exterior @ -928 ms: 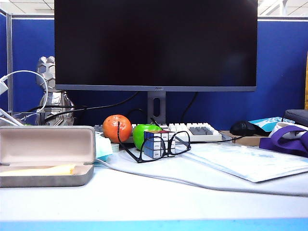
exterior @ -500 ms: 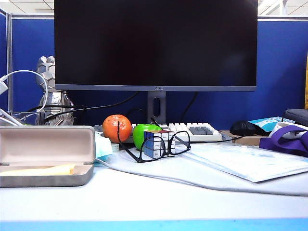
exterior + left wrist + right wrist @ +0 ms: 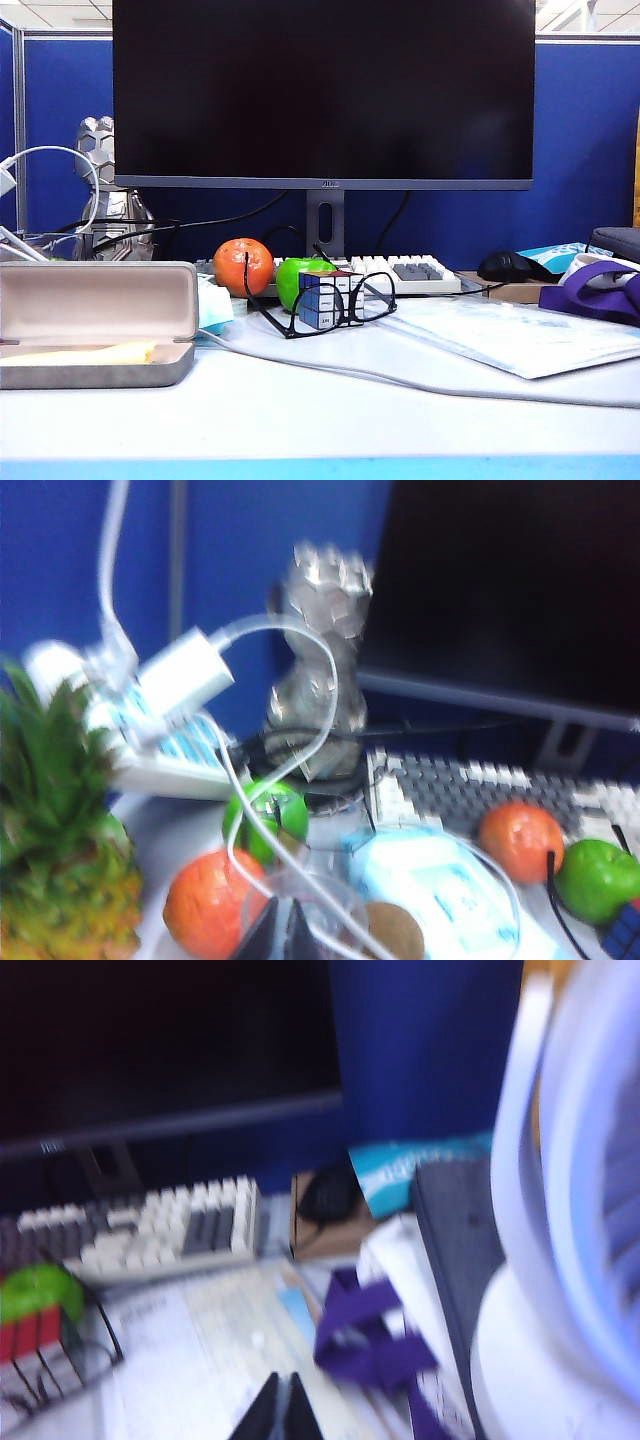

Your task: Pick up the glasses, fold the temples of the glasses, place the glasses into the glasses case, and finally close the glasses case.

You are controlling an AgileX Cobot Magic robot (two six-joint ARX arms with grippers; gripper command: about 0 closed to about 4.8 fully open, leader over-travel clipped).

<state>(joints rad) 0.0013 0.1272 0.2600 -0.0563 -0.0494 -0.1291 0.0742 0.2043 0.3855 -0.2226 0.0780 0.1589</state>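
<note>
- Both grippers have their jaws together, holding nothing; neither arm shows in the exterior view.
- Left gripper hangs above fruit at the bench's left end; right gripper hangs above papers near a purple strap.
- Glasses stand on the white bench, temples unfolded, around a puzzle cube, before an orange and green apple.
- Glasses case lies open well left of them, yellow cloth inside.
</note>
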